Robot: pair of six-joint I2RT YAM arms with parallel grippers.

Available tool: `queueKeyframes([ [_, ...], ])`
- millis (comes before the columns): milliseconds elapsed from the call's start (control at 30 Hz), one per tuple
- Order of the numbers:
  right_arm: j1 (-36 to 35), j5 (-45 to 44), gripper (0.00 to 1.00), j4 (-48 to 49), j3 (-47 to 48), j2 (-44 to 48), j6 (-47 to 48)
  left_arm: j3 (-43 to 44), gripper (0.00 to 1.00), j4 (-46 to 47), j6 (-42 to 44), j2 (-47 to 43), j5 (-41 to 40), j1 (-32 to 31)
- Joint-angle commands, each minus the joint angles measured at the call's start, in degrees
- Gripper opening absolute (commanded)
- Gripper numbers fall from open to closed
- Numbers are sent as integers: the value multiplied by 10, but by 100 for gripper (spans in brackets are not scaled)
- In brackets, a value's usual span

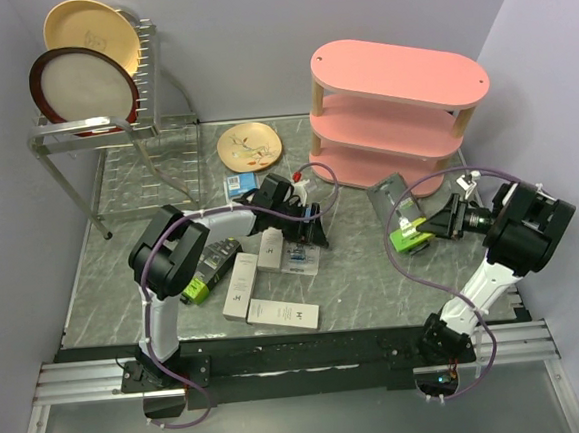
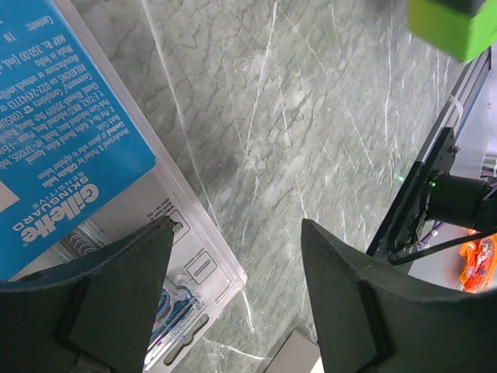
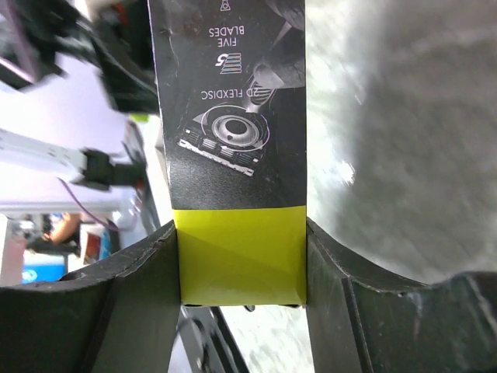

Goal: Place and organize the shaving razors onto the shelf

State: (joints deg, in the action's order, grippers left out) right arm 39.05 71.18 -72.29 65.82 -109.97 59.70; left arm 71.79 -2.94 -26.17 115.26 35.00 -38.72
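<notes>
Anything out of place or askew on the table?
Nothing damaged or spilled. The white boxes lie at mismatched angles, front centre-left. One blister card lies back side up under the left end effector. A small plate lies flat beside the rack rather than in it.

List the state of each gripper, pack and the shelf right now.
left gripper, open, holding nothing
right gripper, shut on black-and-lime box
blister card, flat on table
white boxes, flat on table
shelf, upright, no packs seen on it
</notes>
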Motion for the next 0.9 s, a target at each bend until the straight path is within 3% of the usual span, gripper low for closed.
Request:
queueKeyframes([
  [0,7,180,38,-103,-9,3,32,-3,73,-24,28,-9,-4,1],
  [367,-10,210,36,-104,-25,20,32,15,73,-48,32,-2,9,1],
  [633,-63,214,33,-106,25,-46,45,34,73,-29,15,24,88,-1],
  [867,-74,218,31,-104,54,15,9,72,76,-94,69,-50,73,-17],
])
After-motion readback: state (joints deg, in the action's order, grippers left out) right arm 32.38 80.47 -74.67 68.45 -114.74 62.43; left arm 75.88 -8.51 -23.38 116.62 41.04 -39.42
